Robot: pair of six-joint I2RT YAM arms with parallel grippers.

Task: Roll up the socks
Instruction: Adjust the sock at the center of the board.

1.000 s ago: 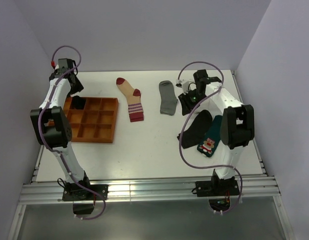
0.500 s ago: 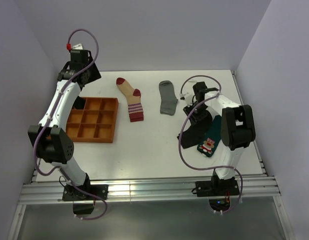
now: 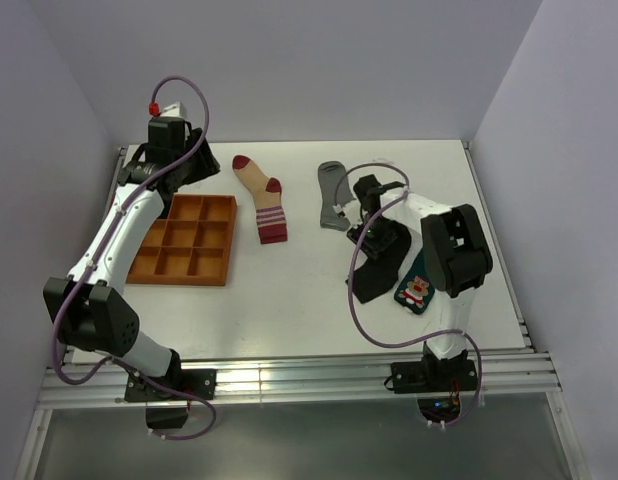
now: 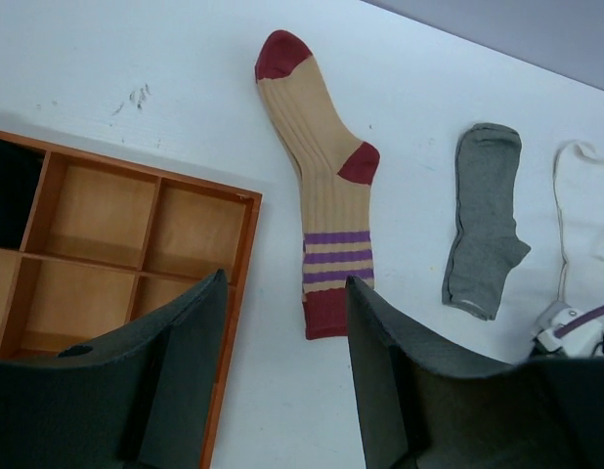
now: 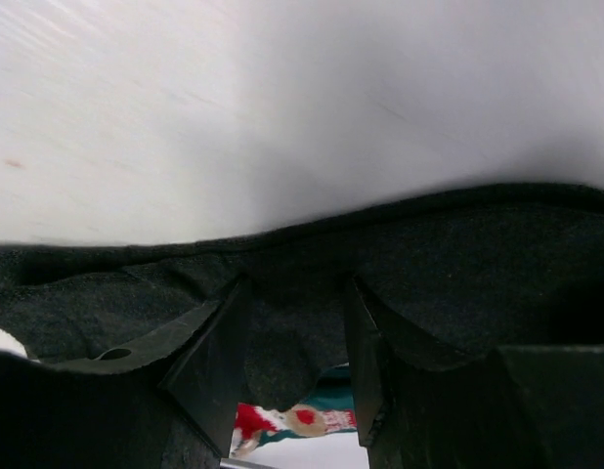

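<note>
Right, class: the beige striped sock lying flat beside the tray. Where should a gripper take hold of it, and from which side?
Probably the red toe, its far end: the narrowest part, so open jaws span it. The beige striped sock lies flat, so come straight down from above.

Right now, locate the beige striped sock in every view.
Top external: beige striped sock upper centre, right of the orange tray.
Left wrist: sock at centre, also right of the tray.
Right wrist: not in it; a black sock fills the view.
Shared landmark: the tray's right rim.
</note>
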